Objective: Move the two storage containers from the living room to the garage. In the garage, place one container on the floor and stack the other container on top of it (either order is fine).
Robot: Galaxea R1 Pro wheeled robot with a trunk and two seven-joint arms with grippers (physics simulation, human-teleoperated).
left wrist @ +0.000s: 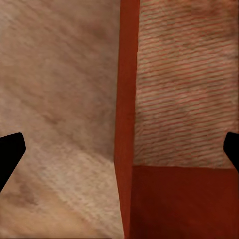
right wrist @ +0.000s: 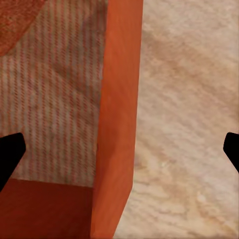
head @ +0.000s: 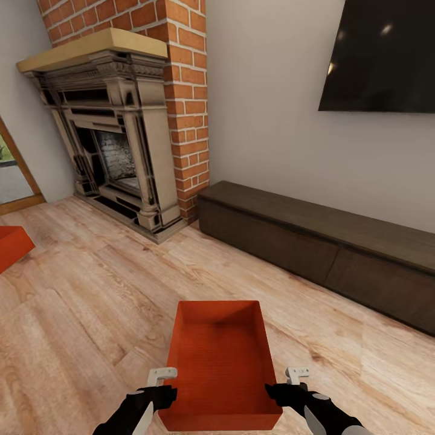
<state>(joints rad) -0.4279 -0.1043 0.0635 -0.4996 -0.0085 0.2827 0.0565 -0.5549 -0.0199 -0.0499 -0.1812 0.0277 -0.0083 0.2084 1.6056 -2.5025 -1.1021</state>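
Storage container number one sits on the light wood-plank floor of the living room, just in front of the robot, between its two arms. The left hand is spread with the bin's left wall between its fingers; the right hand is likewise spread astride the right wall. Neither pinches yet. The risk, as I judge it: thin walls gripped near one end could let the bin tilt or slip when lifted, and uneven closing could skew it.

Count: two containers, the second lying at the left edge of the head view, well apart; one brick fireplace, one wall TV, one long dark cabinet.
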